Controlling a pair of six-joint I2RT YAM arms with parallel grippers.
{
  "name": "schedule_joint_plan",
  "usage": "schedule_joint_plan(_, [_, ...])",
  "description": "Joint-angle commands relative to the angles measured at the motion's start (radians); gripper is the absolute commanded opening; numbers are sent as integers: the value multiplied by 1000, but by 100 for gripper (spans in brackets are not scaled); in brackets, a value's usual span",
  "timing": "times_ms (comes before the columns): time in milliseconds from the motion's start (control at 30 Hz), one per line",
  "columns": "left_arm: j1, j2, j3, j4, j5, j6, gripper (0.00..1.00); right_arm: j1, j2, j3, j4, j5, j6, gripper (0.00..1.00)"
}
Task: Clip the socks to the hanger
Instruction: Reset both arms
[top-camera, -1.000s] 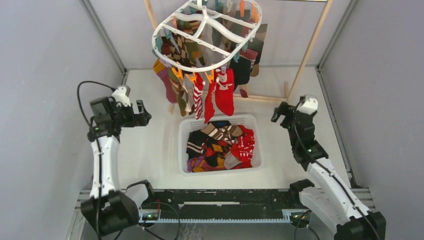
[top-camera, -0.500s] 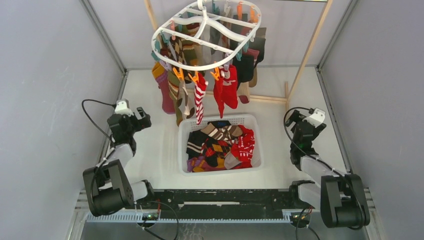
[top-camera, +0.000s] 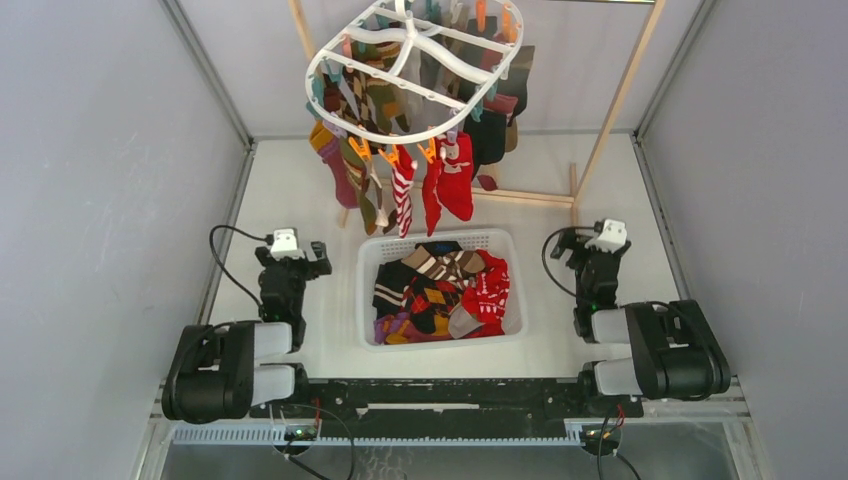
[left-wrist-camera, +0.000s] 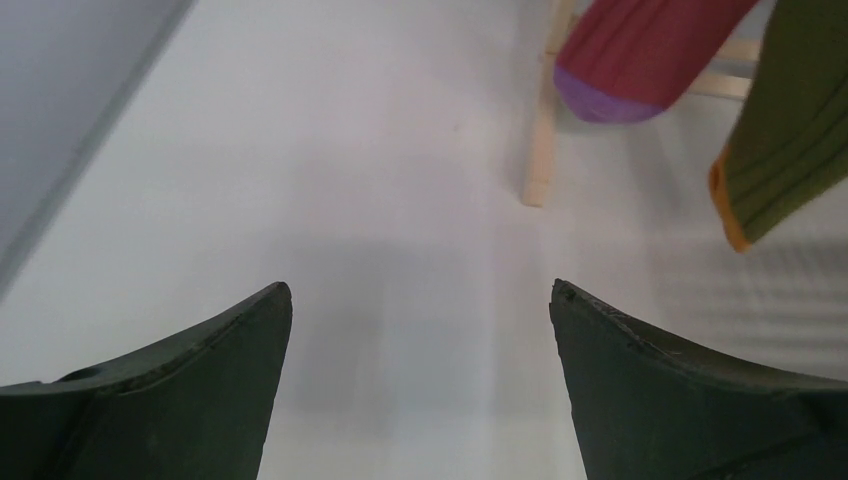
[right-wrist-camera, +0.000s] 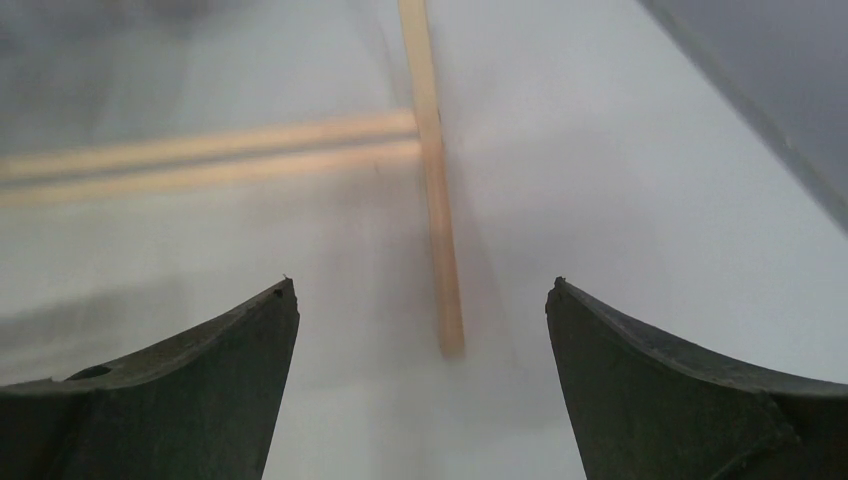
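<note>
The white oval hanger (top-camera: 417, 68) hangs at the top centre, with orange and teal clips on its rim. Several socks (top-camera: 400, 185) hang clipped from it, among them a red one (top-camera: 458, 178) and a striped one. More socks (top-camera: 440, 285) lie piled in the white basket (top-camera: 366, 290) below. My left gripper (top-camera: 320, 262) is folded back low, left of the basket, open and empty. My right gripper (top-camera: 556, 246) is folded back right of the basket, open and empty. The left wrist view shows a maroon sock toe (left-wrist-camera: 640, 55) and a green sock (left-wrist-camera: 790, 130) hanging ahead.
A bare wooden frame (top-camera: 622, 95) stands behind the hanger; its foot bar (right-wrist-camera: 430, 160) lies on the table ahead of my right gripper, and another foot (left-wrist-camera: 545, 130) shows in the left wrist view. Grey walls close in both sides.
Both arms have pulled back and folded down toward their bases, grippers empty and open. The hanger has swung slightly with its socks.
</note>
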Motion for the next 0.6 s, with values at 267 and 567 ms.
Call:
schedule_joint_plan(267, [-7, -2, 107, -19, -216, 29, 100, -43, -9, 151, -124, -39, 8, 100])
schedule_joint_plan(567, [-7, -2, 106, -20, -216, 29, 100, -49, -7, 158, -133, -49, 9, 99])
